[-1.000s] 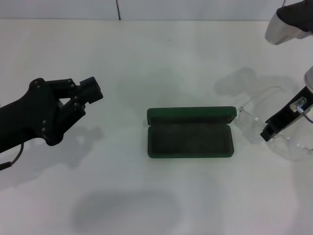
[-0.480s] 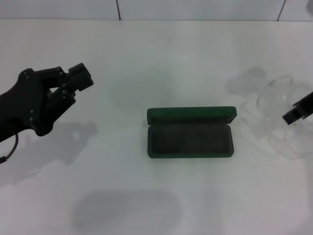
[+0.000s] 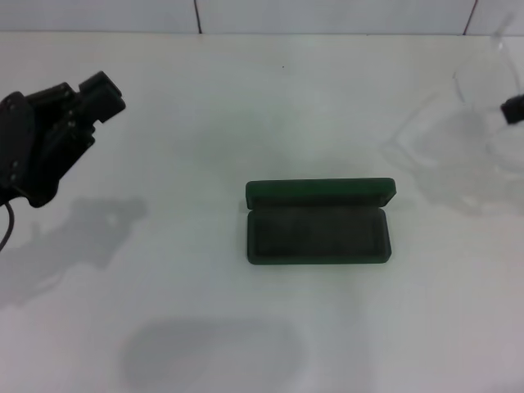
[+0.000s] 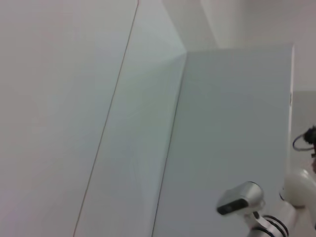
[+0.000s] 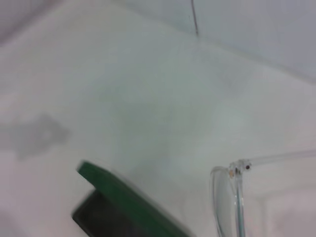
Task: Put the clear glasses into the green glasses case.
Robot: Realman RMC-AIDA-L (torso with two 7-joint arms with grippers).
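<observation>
The glasses have left the desk. A second ago they lay just right of the case with the right end effector down on them; now they hang at the far right edge of the head view, lifted clear of the surface, with only a faint shadow on the desk beneath. The right end effector shows as a dark tip at that edge, closed on the frame. In the right wrist view the glasses appear close up, hinge and one thin arm visible, with the case below and apart from them. I judge the pick as done; what remains is to carry the glasses left over the case and lower them in.

The case lies mid-desk, open, lid tipped toward the far side, its lining bare.

The left end effector has drawn back to the far left and risen, well apart from the case. Whether its fingers are wide or narrow I cannot tell.

The desk is plain white and matte. Behind it stands a white panelled wall with thin dark seams. The left wrist view shows only white panels and part of a silver-grey robot joint.
</observation>
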